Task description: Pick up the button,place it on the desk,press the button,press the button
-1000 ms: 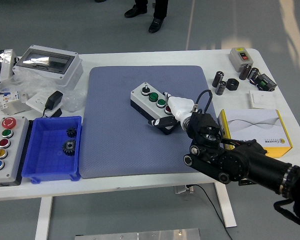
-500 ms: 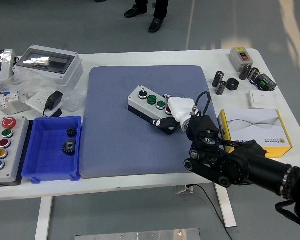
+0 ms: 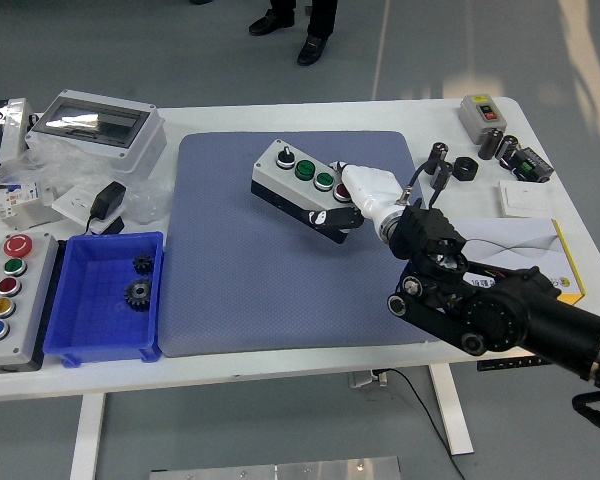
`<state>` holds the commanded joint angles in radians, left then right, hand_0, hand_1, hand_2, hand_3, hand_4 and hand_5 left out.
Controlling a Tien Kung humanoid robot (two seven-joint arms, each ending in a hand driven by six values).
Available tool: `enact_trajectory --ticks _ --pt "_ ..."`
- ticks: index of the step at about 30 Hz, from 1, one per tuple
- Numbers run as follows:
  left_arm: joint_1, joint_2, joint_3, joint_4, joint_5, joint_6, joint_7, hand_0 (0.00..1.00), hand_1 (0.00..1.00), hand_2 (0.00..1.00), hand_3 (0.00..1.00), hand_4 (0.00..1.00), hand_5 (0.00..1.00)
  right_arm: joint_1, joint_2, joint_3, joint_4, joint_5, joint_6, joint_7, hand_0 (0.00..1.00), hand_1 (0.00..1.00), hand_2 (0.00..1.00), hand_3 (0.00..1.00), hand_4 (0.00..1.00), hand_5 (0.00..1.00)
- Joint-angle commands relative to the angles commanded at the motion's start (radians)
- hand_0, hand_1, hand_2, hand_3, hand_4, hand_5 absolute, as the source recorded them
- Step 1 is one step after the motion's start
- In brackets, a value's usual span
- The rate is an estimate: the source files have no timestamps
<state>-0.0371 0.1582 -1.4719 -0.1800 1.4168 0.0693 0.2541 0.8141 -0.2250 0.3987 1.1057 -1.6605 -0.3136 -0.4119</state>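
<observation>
The button box, a grey unit w/ a black knob and two green buttons visible on top, was tilted over the blue mat near its centre, right end held up, left end low and near or touching the mat (couldn't tell which). The right hand, white w/ black fingers, was clamped on the box's 4 o'clock end, fingers curled under and around that edge, covering what looked like a red button there. Grip at one end explains the tilt: the free end sagged toward 10 o'clock. Judged as the pick-up/placing step; pressing not yet begun, since the hand was occupied holding the box.

The black right arm came in from 4 o'clock, crossing over a yellow-and-white carton at the bench's right side. Left hand not in view.

Outward: at 9 o'clock of the mat, a blue bin w/ two dark gears; beside it at the bench's left edge, a grey five-button panel. At 10–11 o'clock, a clear-lidded enclosure, a black adapter and bagged parts. At 1–2 o'clock, a small switch box and dark cylinders. At 12, beyond the bench, a person's shoes on the floor; no person's hands over the bench.
</observation>
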Motion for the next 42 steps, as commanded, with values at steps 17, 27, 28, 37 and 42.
enact_trajectory --ticks 17,27,28,37,42 --pt "-0.005 -0.005 0.002 0.000 -0.001 0.005 0.000 0.613 0.590 0.569 0.611 0.619 0.285 -0.024 -0.215 -0.074 0.211 0.069 0.116 0.313 0.078 0.290 0.377 0.387 0.093 0.002" --pt "-0.008 -0.004 0.000 0.000 0.003 0.005 -0.001 0.613 0.590 0.571 0.611 0.633 0.326 -0.043 -0.225 -0.102 0.241 0.038 0.119 0.294 0.186 0.312 0.389 0.385 0.138 0.002" --pt "-0.008 -0.004 0.000 0.000 0.003 0.004 -0.001 0.613 0.590 0.571 0.611 0.633 0.326 -0.044 -0.225 -0.106 0.238 0.032 0.117 0.292 0.186 0.312 0.389 0.385 0.138 0.002" --pt "-0.016 -0.001 -0.002 0.000 0.007 0.003 -0.001 0.613 0.590 0.572 0.611 0.632 0.332 -0.037 -0.219 -0.151 0.217 0.014 0.111 0.285 0.236 0.357 0.409 0.411 0.174 0.002" --pt "-0.019 0.000 -0.002 0.000 0.008 0.003 -0.001 0.612 0.590 0.572 0.611 0.631 0.334 -0.031 -0.211 -0.174 0.197 -0.010 0.100 0.288 0.246 0.383 0.425 0.428 0.195 0.002"
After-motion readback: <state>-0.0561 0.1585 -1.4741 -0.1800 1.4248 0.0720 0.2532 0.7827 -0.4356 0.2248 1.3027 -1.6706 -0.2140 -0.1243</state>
